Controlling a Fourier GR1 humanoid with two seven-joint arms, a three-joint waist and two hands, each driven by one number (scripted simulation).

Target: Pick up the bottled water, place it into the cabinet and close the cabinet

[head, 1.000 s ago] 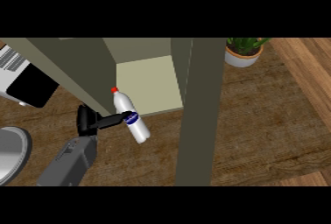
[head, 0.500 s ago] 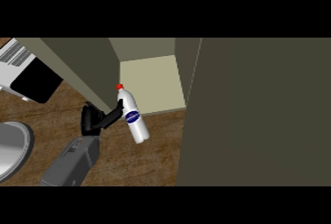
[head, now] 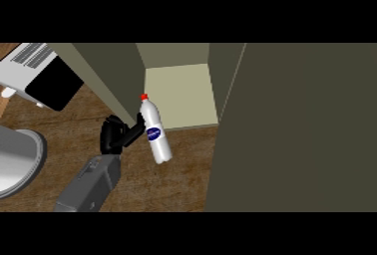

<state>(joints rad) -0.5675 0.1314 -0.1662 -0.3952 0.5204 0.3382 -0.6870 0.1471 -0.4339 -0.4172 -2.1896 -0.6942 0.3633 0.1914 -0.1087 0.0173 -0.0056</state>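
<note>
- Head view: left hand (head: pixel 117 133) has its fingers open beside the bottled water (head: pixel 155 130), which lies just right of the hand, red cap toward the cabinet (head: pixel 180 92) shelf.
- Bottle's long axis points into the opening; base over the wooden counter (head: pixel 177 179).
- Cabinet door (head: pixel 302 124) stands wide, crowding the right; right hand not visible.

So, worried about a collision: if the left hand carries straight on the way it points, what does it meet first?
Probably the cabinet's left wall: the left hand, open beside the bottled water, points up-right toward its front edge. Depth is unclear.
</note>
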